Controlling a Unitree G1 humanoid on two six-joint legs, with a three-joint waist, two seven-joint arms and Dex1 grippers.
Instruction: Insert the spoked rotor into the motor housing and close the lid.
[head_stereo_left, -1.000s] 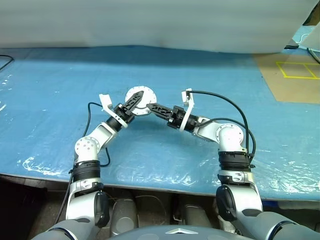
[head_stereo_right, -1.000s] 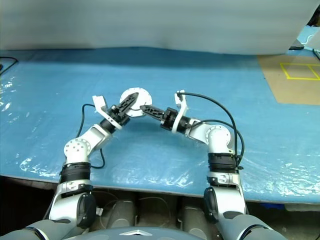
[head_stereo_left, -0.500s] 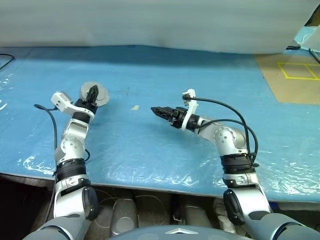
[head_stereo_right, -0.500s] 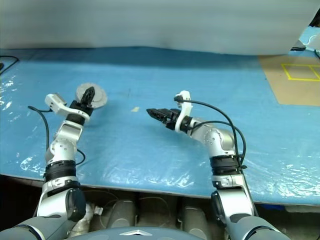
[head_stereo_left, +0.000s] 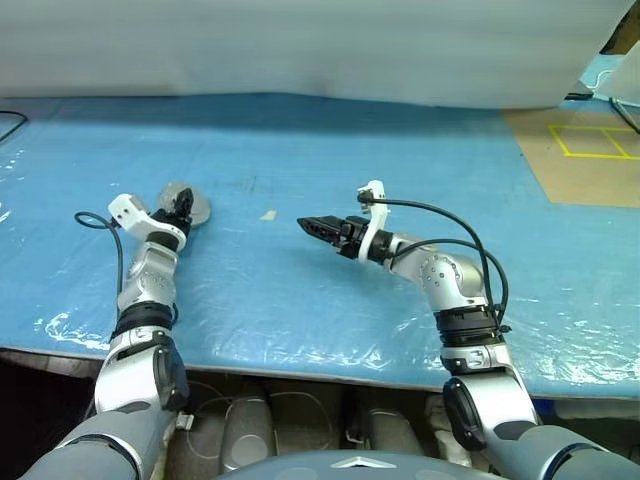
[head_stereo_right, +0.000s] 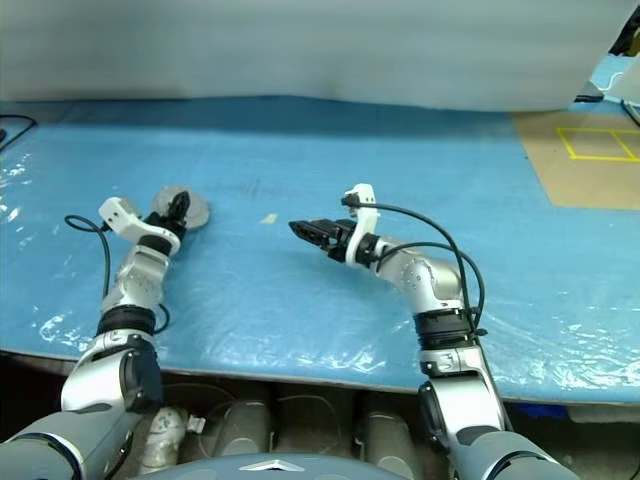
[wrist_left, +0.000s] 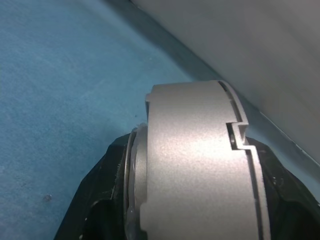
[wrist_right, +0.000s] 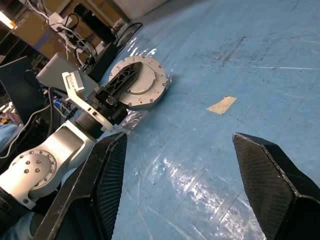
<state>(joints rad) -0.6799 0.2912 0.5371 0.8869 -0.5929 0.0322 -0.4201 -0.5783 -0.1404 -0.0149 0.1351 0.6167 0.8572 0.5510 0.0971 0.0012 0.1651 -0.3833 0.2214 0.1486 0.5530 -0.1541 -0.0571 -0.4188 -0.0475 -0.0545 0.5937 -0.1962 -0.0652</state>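
Left claw (head_stereo_left: 183, 207) carried the motor housing (wrist_right: 139, 82) leftward, clamped, tilted, a flat face turned up; right claw (head_stereo_left: 308, 225) apart.

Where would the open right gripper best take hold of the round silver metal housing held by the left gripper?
Probably by the rim of the round silver metal housing, coming from the right gripper's side. The left gripper clamps across its flat faces, one black finger lying over the top, so only the opposite edge is free.
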